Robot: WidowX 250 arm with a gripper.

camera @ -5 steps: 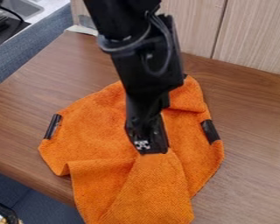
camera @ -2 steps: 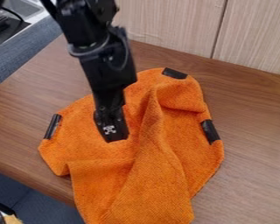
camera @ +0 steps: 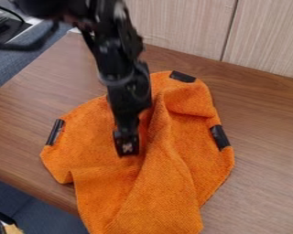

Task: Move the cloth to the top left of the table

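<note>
On the tabletop (camera: pixel 268 114), the cloth (camera: pixel 88 146) is spread under the end effector (camera: pixel 127 145), its ridge (camera: pixel 162 132) just right; open or closed cannot be told.

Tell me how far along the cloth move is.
Done: the end effector is down at the orange cloth. In hand: I can't confirm a grip; the cloth lies rumpled mid-table, reaching the lower-left edge. Left: apparently the whole shift to the table's top left.

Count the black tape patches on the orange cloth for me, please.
3: one at its left edge, one at its top, one at its right edge. More may be hidden under folds or behind the arm.
</note>
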